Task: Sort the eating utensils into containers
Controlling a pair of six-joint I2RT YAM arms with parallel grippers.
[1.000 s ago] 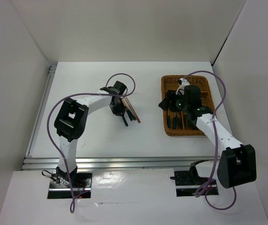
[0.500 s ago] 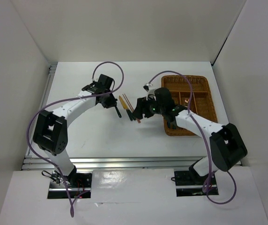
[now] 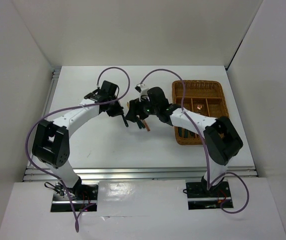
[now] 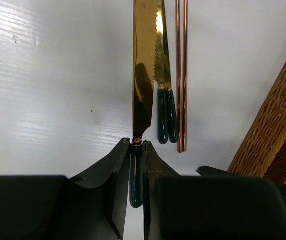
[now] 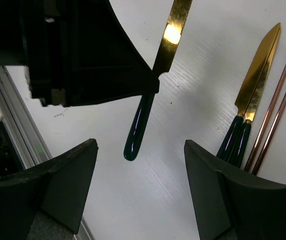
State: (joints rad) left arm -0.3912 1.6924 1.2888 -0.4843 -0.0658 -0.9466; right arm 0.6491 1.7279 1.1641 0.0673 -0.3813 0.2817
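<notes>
Our left gripper [image 4: 136, 150] pinched the gold knife [image 4: 144, 75] by its dark green handle. Our right gripper [image 5: 140, 150] stood spread on either side of that handle's end, not touching it.

**Tally by kind**

Knife [image 4: 144, 75] with a gold blade and dark green handle, in the left end effector [image 4: 136, 150]: one. Matching knives [image 4: 163, 115] lying side by side on the counter [image 4: 48, 75]: two, making three in all. Chopsticks [image 4: 182, 75], thin and copper-brown: two. Wicker tray [image 4: 273, 130]: one; the cutlery inside it is too small to count. Arms [image 3: 78, 112]: two, each with one end effector.
</notes>
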